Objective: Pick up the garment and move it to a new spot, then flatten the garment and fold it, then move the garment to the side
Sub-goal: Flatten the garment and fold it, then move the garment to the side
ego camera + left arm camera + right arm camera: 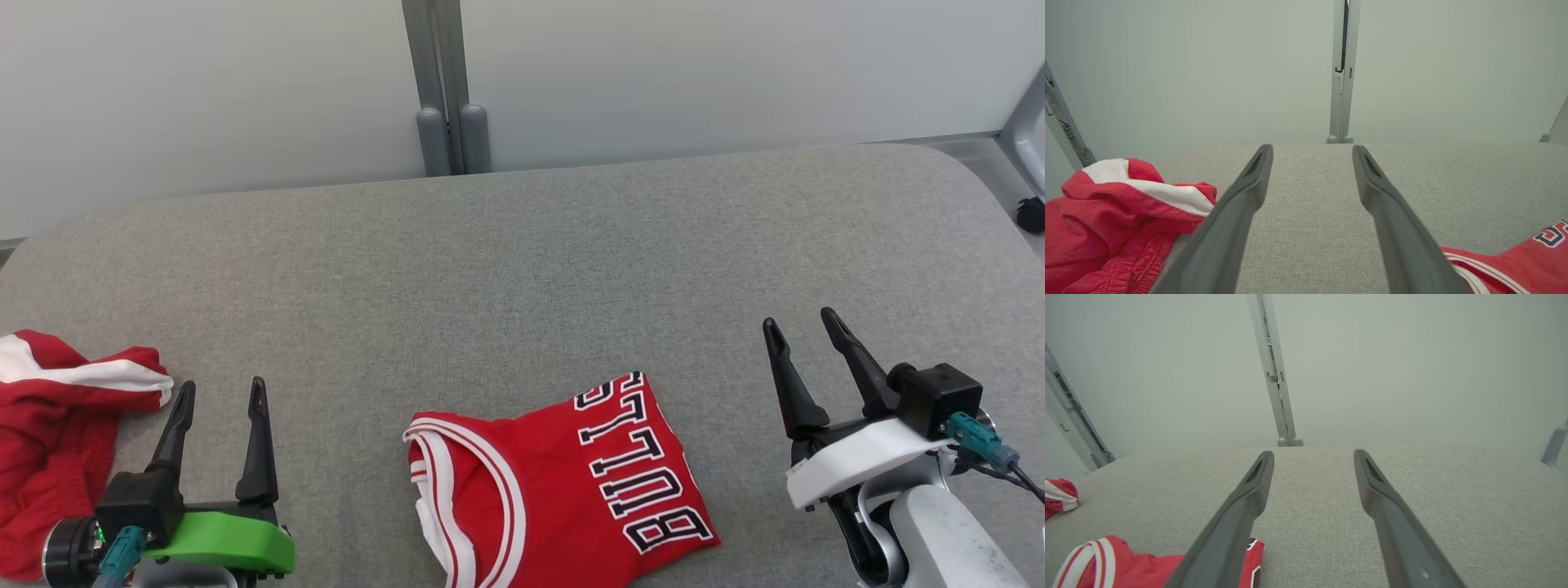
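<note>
Left tool point(223, 382) and right tool point(798, 317) spread apart, empty; folded jersey point(563, 482) lies between them on the tabletop point(522, 261), crumpled red cloth point(57, 425) just left of the left tool.

The counter point(522, 269) is covered in grey woven cloth, matt and slightly coarse. The jersey point(563, 482) at its front edge is smooth red cloth with white trim. The red garment point(49, 441) at its left edge is thinner, crinkled cloth. The left end effector point(223, 382) and the right end effector point(798, 317) have matt dark plastic fingers, with a smooth green shell on the left one and a white shell on the right. The post point(445, 82) looks like matt grey metal.
</note>
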Tool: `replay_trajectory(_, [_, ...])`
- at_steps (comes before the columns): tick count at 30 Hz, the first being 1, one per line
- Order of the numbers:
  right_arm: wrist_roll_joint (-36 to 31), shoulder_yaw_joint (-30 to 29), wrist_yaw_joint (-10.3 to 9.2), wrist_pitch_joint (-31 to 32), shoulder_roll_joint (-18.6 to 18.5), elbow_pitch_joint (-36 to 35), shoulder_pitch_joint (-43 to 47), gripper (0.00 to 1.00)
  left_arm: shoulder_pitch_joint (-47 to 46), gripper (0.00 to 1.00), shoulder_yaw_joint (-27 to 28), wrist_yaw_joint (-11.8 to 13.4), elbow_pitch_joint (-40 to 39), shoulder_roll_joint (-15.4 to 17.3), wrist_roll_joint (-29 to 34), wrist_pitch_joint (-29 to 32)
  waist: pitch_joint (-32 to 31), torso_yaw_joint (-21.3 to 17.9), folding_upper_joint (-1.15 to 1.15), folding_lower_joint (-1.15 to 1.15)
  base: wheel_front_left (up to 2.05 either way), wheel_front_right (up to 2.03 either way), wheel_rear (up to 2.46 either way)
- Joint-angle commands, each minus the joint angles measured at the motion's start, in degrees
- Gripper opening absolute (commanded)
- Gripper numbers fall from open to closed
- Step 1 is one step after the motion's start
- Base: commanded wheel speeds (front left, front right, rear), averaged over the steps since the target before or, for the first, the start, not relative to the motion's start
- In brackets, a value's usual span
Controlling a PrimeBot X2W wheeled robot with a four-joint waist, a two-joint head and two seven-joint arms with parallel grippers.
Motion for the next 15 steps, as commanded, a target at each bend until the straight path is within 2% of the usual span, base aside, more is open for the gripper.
replay_trajectory(1, [-0.35,0.38,0.00,-0.24,-0.09,-0.03,0.84,1.00,-0.51,1.00,0.27,-0.28,0.12,-0.11,0.47,-0.16,0.00,0.05,0.00,0.00,0.00,0.00,0.00])
replay_trajectory(15, [1.24,2.65,0.00,-0.20,-1.20,2.68,0.04,1.00,-0.63,1.00,0.70,-0.93,0.36,-0.84,0.99,-0.16,-0.60,0.60,0.00,0.00,0.00,0.00,0.00])
